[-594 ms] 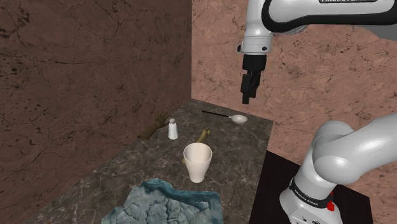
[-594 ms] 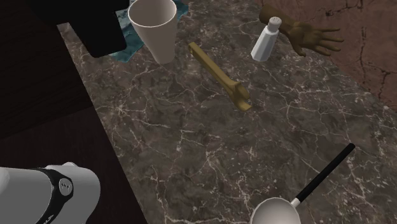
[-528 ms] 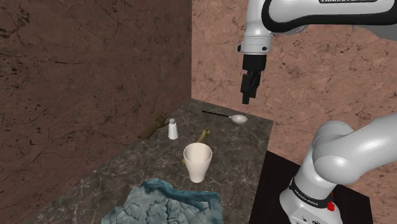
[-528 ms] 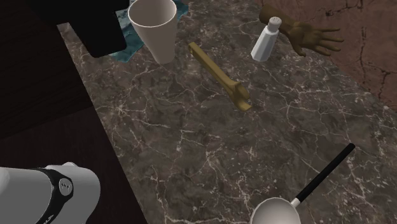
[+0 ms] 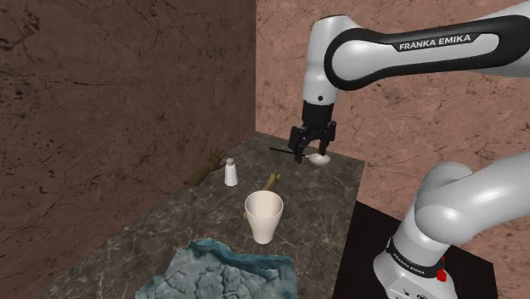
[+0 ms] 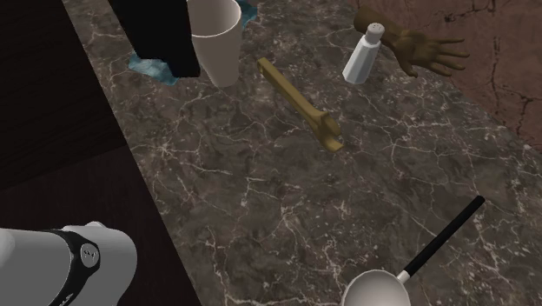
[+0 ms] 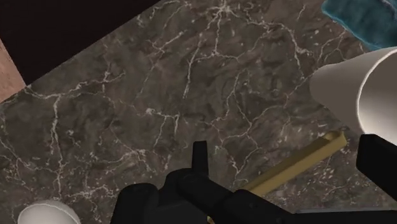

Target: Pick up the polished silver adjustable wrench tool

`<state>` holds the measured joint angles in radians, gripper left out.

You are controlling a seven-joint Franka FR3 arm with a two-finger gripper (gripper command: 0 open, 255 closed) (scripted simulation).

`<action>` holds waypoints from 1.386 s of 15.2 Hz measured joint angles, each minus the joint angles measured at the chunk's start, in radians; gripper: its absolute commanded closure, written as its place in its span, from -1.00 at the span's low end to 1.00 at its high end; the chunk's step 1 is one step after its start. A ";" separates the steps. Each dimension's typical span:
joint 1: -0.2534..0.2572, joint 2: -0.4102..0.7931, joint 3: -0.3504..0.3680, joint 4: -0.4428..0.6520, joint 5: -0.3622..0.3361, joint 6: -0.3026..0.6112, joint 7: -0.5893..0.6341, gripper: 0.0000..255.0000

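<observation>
The wrench (image 6: 300,103) lies flat on the dark marble counter (image 6: 261,209) and is drawn a dull olive-brass. In the second exterior view its long axis runs from 11 o'clock to 5 o'clock. The plain handle end sits just beside the white cup (image 6: 213,39), and the thicker head points to 5 o'clock, away from the cup. A white shaker (image 6: 362,54) stands at 2 o'clock from the wrench's middle, apart from it. A brown hand-shaped piece (image 6: 421,48) lies just beyond the shaker. The ladle (image 6: 382,289), a pale bowl on a black handle, rests well apart at 5 o'clock.

In the shoulder view the wrench (image 5: 270,180) shows at 12 o'clock from the cup (image 5: 263,217), with the shaker (image 5: 230,173) at its 9 o'clock. The gripper (image 5: 311,155) hangs above the far end of the counter, at 2 o'clock from the wrench and in front of the ladle (image 5: 319,159). Its two fingers stand apart and hold nothing. A crumpled blue cloth (image 5: 229,270) lies at 7 o'clock from the cup.

In the wrist view the gripper (image 7: 289,156) is spread. The wrench's shaft (image 7: 299,162) shows far below, between the fingers, and neither finger touches it. The cup (image 7: 356,89) is beside the shaft's end.
</observation>
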<state>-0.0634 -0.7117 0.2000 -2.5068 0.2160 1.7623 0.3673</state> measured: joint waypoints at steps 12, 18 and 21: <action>-0.251 0.357 0.405 0.011 -0.045 0.443 0.860 -1.00; -0.405 0.593 0.546 0.081 -0.270 0.568 1.325 -1.00; -0.419 0.643 0.556 0.076 -0.325 0.609 1.387 -1.00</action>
<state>-0.4827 -0.0685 0.7560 -2.4312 -0.1087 2.3716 1.7539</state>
